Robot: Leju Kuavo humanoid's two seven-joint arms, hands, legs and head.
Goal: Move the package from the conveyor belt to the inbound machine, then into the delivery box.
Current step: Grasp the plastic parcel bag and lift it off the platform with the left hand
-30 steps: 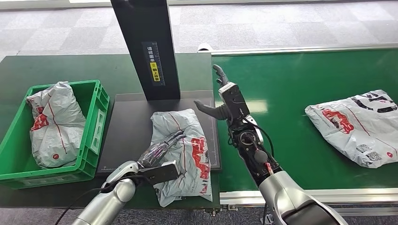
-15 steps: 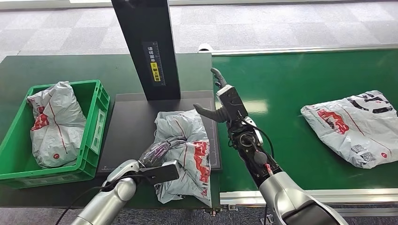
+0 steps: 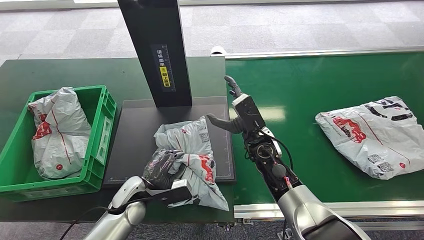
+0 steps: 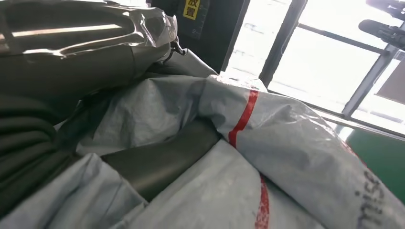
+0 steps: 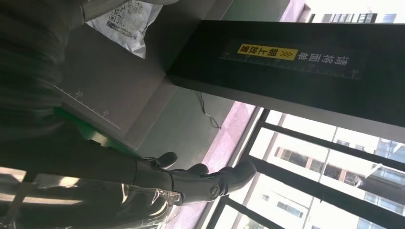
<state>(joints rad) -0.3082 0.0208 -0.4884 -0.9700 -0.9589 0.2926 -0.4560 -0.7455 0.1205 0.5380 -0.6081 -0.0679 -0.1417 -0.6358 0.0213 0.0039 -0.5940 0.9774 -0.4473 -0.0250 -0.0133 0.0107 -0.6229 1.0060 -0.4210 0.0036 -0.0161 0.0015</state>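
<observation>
Left hand (image 3: 161, 168) bunches the grey package (image 3: 192, 152), fingers curled into the crumpled film; in the left wrist view the bag (image 4: 267, 157) folds over its thumb. Package lies on the inbound machine platform (image 3: 135, 145), toward its front right corner, one end overhanging the front edge. Likely gathered this way for a firm hold before the carry to the green delivery box (image 3: 102, 131) at the surface's left end, which already holds one bag.

Right hand (image 3: 235, 107) hovers spread and empty over the platform's right edge, clear of the bag. A second package (image 3: 375, 132) waits on the conveyor belt (image 3: 310, 90).
</observation>
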